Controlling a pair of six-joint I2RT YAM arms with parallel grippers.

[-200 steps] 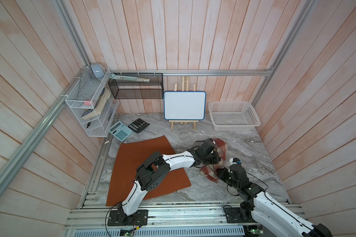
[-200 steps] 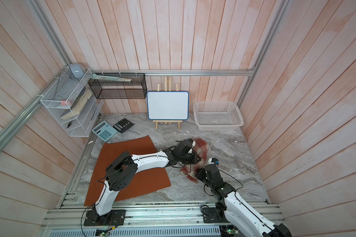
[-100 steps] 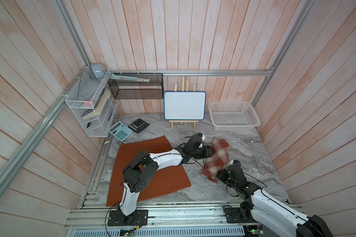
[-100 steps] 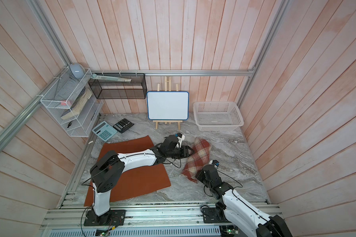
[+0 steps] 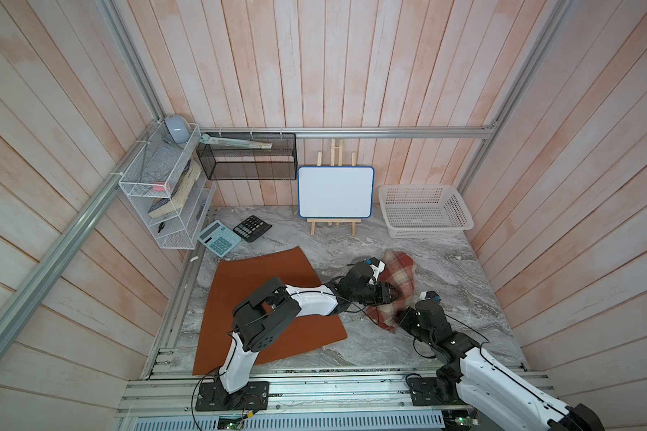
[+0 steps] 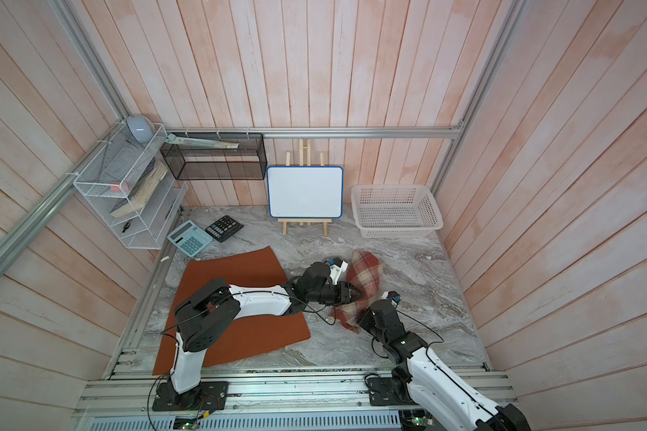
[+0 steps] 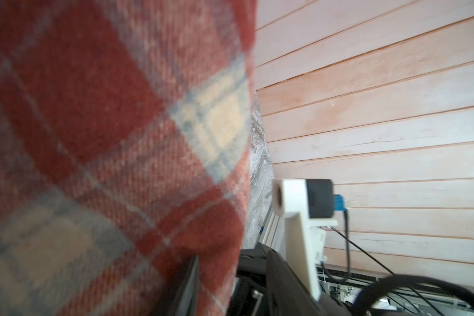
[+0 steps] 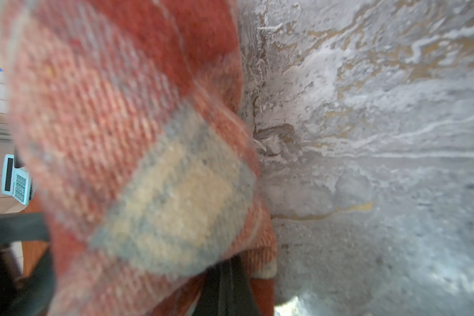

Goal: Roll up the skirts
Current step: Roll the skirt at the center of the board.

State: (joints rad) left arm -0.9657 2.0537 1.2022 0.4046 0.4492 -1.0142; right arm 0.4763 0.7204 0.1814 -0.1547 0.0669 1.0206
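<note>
The plaid skirt (image 5: pixel 400 276) (image 6: pixel 367 270) lies bunched and partly rolled on the marble table, right of centre. My left gripper (image 5: pixel 391 294) (image 6: pixel 353 294) is at its middle. In the left wrist view the left gripper (image 7: pixel 227 260) is open, with a fold of the plaid skirt (image 7: pixel 107 136) between its fingers and a gap to one finger. My right gripper (image 5: pixel 402 319) (image 6: pixel 361 317) is at the skirt's near end. There the right gripper (image 8: pixel 225 270) is shut on the plaid skirt (image 8: pixel 137 131). The orange skirt (image 5: pixel 247 283) (image 6: pixel 232 268) lies flat at the left, under my left arm.
A white lattice basket (image 5: pixel 460 209) stands at the back right, and a small whiteboard on an easel (image 5: pixel 335 192) at the back middle. Two calculators (image 5: pixel 219 237) (image 5: pixel 252 228) lie at the back left, below wire shelves (image 5: pixel 157 194) on the wall.
My left gripper let go of the plaid skirt, drew back to the left, then returned to the skirt's middle with its jaws narrowing. The right gripper stayed at the near end.
</note>
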